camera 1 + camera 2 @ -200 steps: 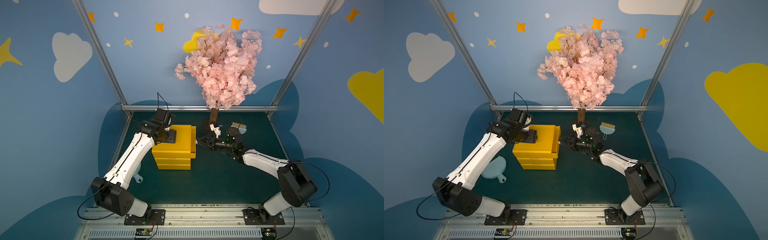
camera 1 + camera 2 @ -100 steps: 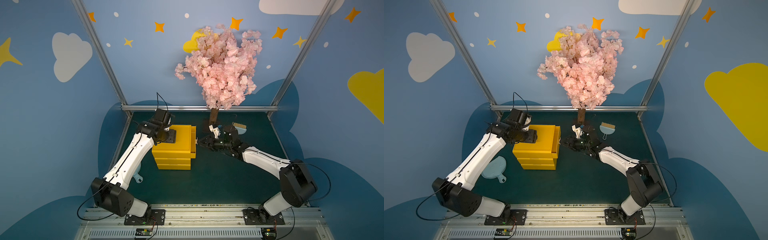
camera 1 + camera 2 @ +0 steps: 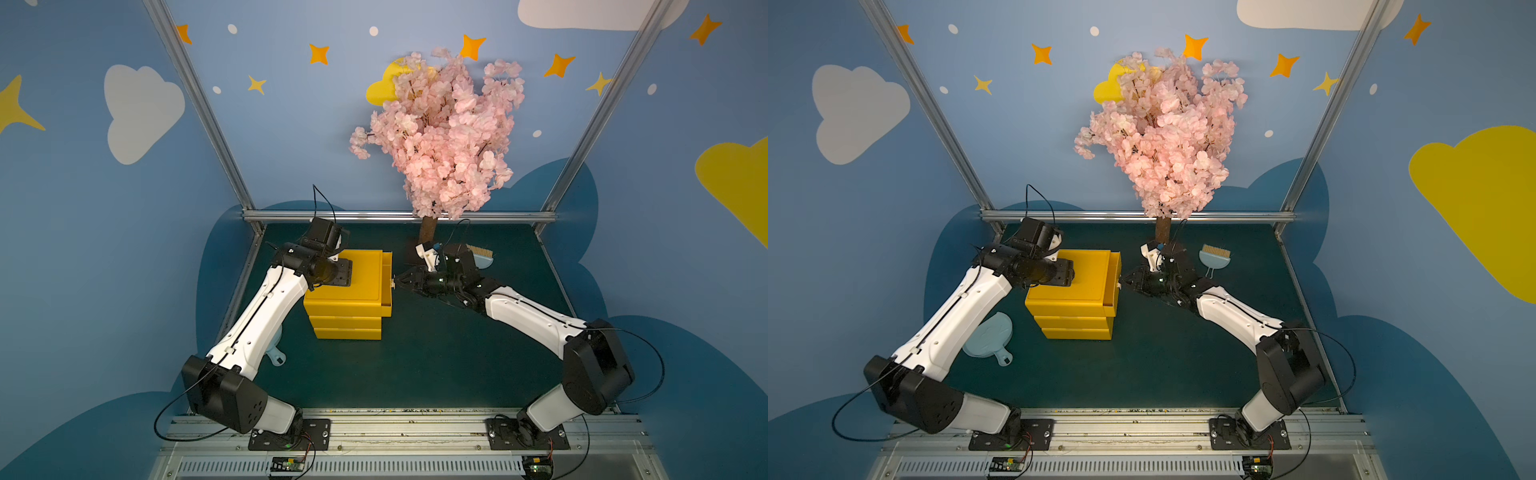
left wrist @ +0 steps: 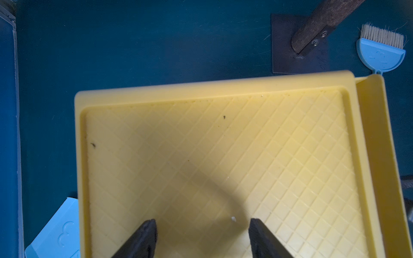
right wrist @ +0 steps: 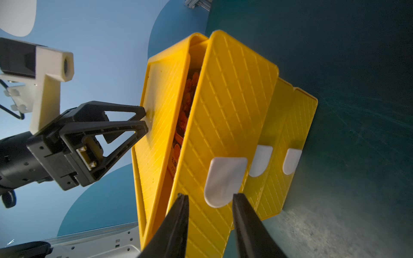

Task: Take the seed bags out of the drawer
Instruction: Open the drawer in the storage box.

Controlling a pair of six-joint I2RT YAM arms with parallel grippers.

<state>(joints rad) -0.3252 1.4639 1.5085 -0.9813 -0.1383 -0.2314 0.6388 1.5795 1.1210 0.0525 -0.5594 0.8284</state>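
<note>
The yellow three-drawer cube stands left of centre. Its top drawer is pulled out a small way. Through the gap, an orange-flowered seed bag lies inside it; any others are hidden. My right gripper is at the drawer front. Its jaws stand either side of the white handle tab with a gap still showing. My left gripper is open, its tips down on the cube's ribbed top.
A light-blue brush lies behind my right wrist. The pink blossom tree's trunk stands at the back, on a dark base plate. A light-blue dustpan lies left of the cube, under my left arm.
My right gripper has edged slightly back from the drawer front and its jaws have narrowed round the handle tab. The left arm and the drawer have not moved.
</note>
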